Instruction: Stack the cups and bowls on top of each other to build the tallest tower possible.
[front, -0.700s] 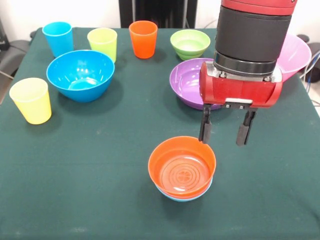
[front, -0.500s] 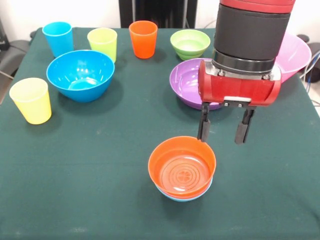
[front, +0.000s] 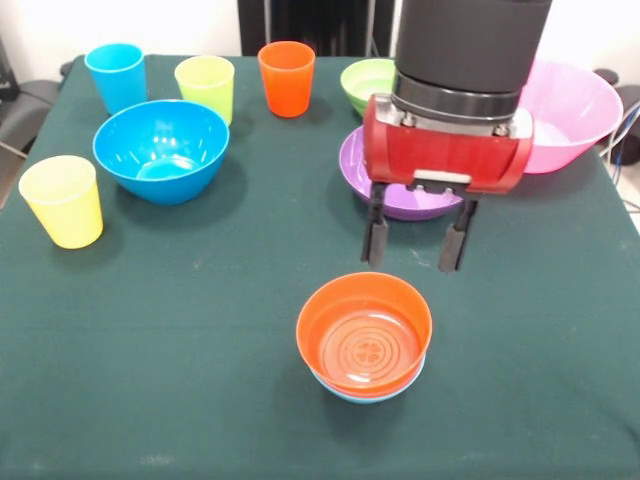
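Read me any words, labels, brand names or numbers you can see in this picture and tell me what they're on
There is none to read.
The claw carries a small pale plate on its red body, but nothing on it can be made out.
The orange bowl shows only moulded rings in its bottom, no letters.
The cups, the other bowls and the green tablecloth are plain.

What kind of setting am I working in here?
Probably a robotics lab bench: a green cloth-covered table, toy-like plastic cups and bowls laid out, and the end effector above them.
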